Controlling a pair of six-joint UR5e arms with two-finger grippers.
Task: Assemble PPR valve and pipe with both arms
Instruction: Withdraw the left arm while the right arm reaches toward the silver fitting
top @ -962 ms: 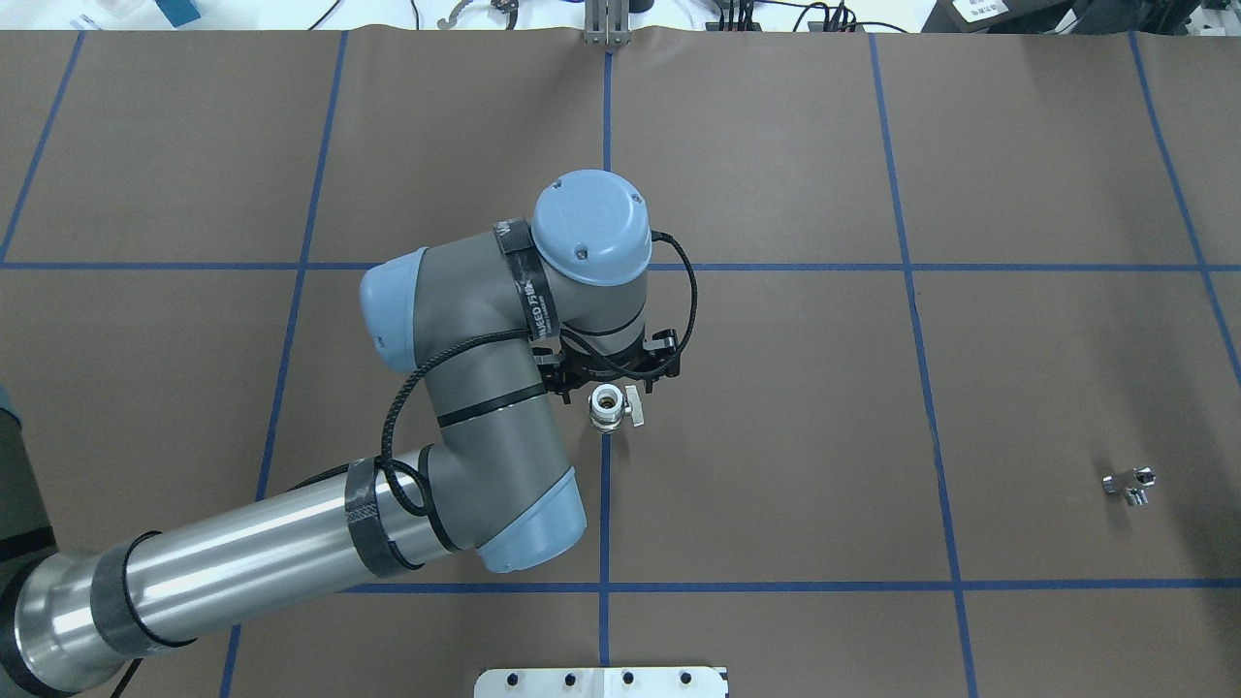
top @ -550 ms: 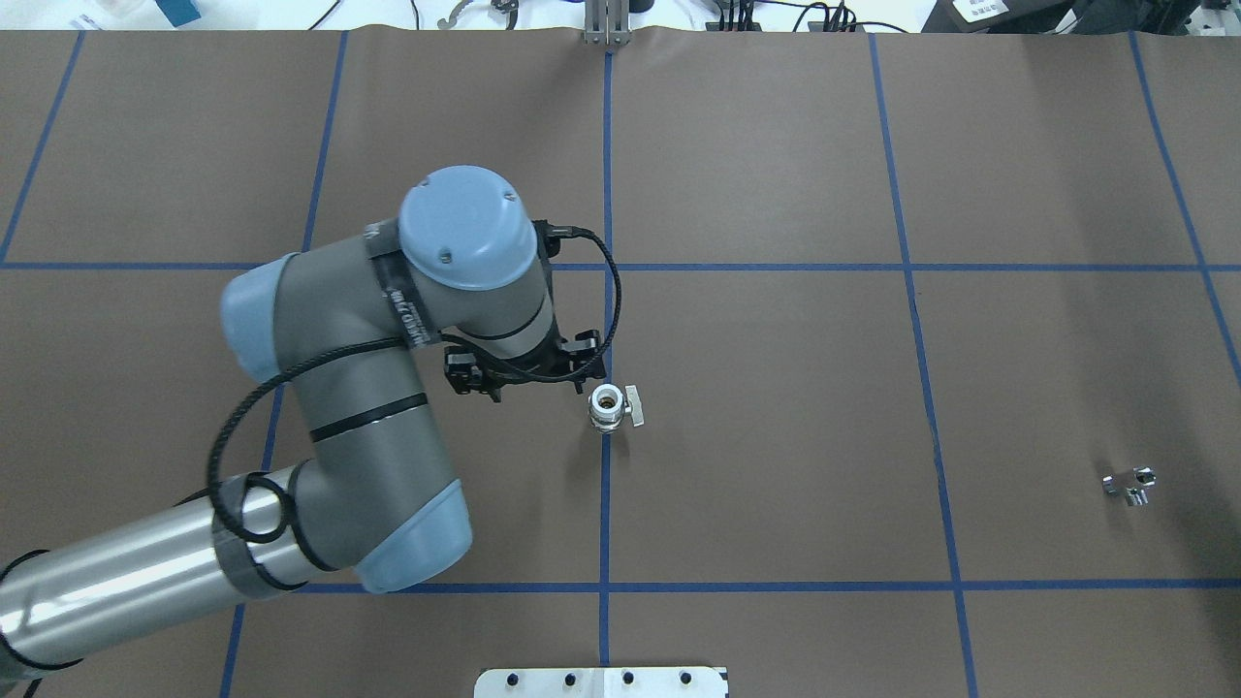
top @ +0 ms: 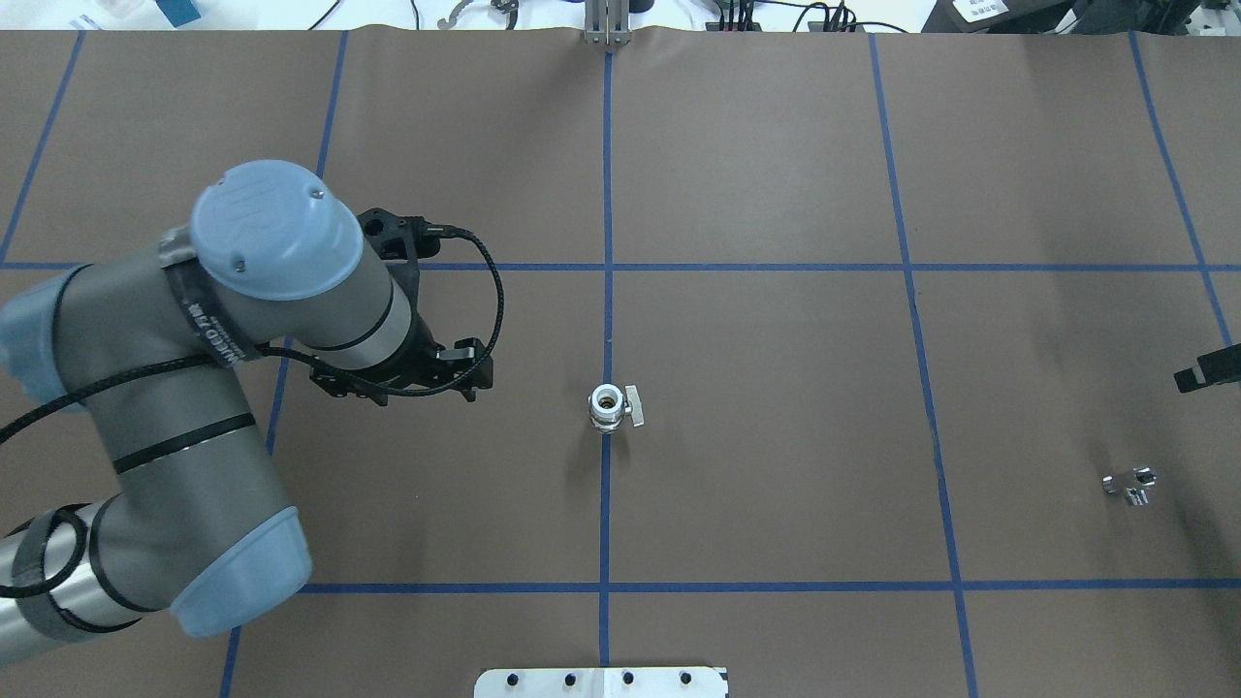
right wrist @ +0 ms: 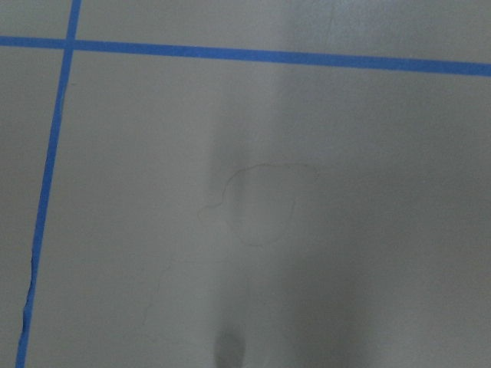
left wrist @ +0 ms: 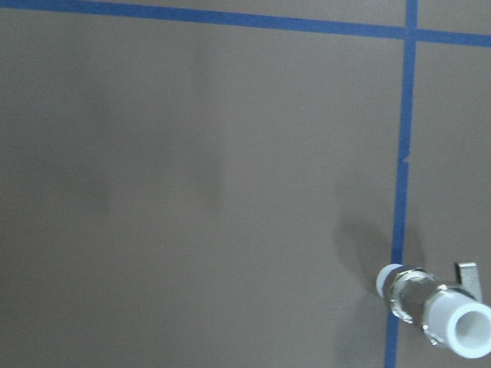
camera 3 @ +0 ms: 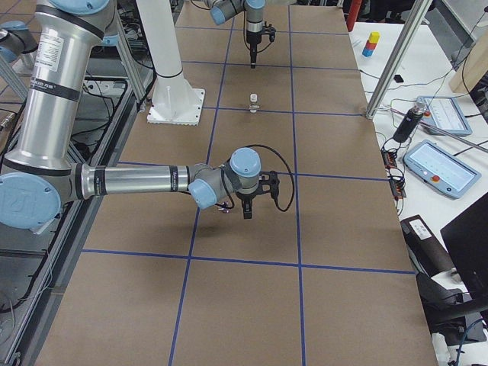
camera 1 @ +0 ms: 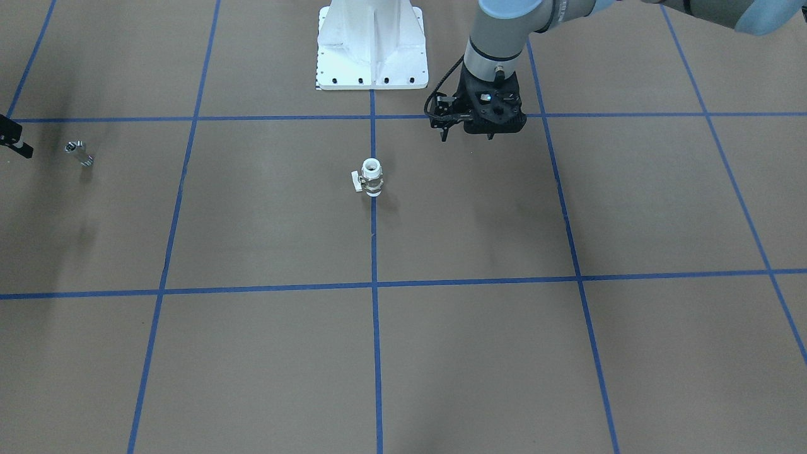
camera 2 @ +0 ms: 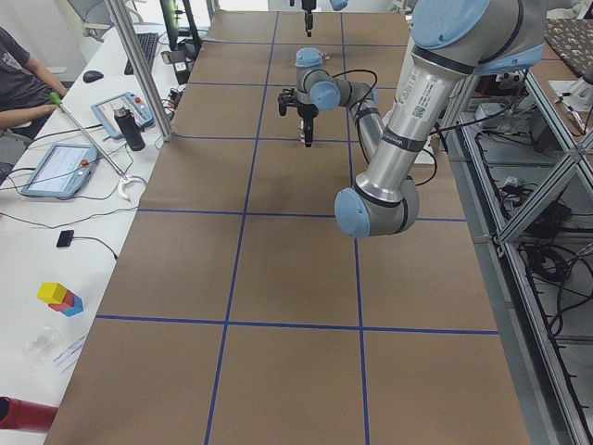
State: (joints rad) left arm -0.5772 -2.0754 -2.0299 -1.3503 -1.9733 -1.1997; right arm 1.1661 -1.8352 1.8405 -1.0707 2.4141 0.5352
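Observation:
The white PPR valve point(top: 609, 407) stands upright on the centre blue line, alone, its handle to the view's right; it also shows in the front view point(camera 1: 371, 176) and low right in the left wrist view point(left wrist: 433, 307). My left gripper point(top: 402, 373) hangs under its wrist well to the left of the valve; its fingers are hidden. The small silver pipe point(top: 1129, 485) lies at the far right, seen from the front too point(camera 1: 79, 152). Only a black piece of my right gripper point(top: 1207, 370) shows at the edge, just beyond the pipe; its jaws are out of sight.
The brown table cover point(top: 776, 339) carries a blue tape grid. The white bolted pedestal point(camera 1: 372, 44) stands at the robot's side. Past the table's far edge sit tablets point(camera 3: 438, 164), a bottle, cables and a seated person point(camera 2: 23, 79).
My left arm has swung left, away from the valve, which has stayed upright in place. A part of my right gripper has come into the overhead view near the pipe.

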